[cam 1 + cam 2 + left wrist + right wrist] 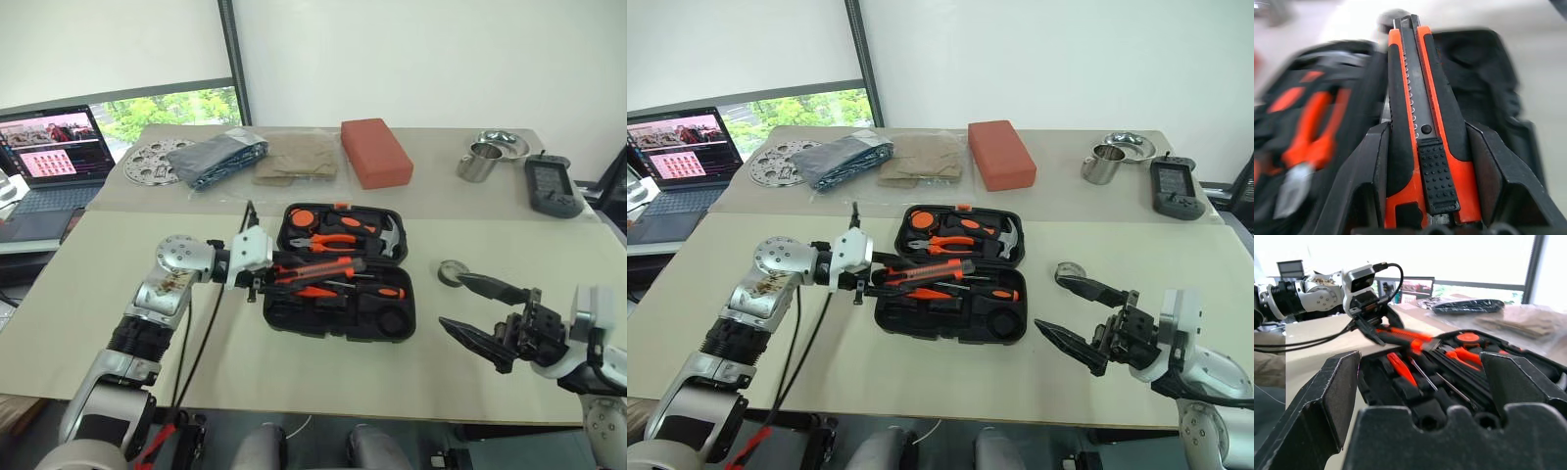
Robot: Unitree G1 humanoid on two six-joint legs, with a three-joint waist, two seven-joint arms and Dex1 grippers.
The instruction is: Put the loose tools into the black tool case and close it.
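Nearest, at the right edge of the pale beige table (pixel 118 323), the right claw (pixel 468 311) hangs with its two black fingers spread wide and nothing between them; it points leftward toward the black hinged plastic tool case (pixel 338 318). Just beyond its upper finger lies the small round grey tape roll (pixel 453 273), flat on the table and apart from the case; of the two arms the right is plainly the nearer to it.

Across on the left, the left claw (pixel 266 277) is pinching the orange-and-black utility knife (pixel 315 269) by its rear end, one finger on each flank (the wrist view shows the ribbed slider facing the camera). The knife's long axis runs left to right, level, its free tip over the middle of the open case, roughly over the hinge line between the two halves. The coming move turns on this: the knife hangs above the moulded slots and must be lined up with a free one, which I judge to lie in the near half, where an orange-handled screwdriver (pixel 382 291) already sits; which slot is free I cannot tell.

The case stands open at the table's centre; its far half holds the orange-handled pliers (pixel 328 238) and the steel-headed hammer (pixel 390 238).
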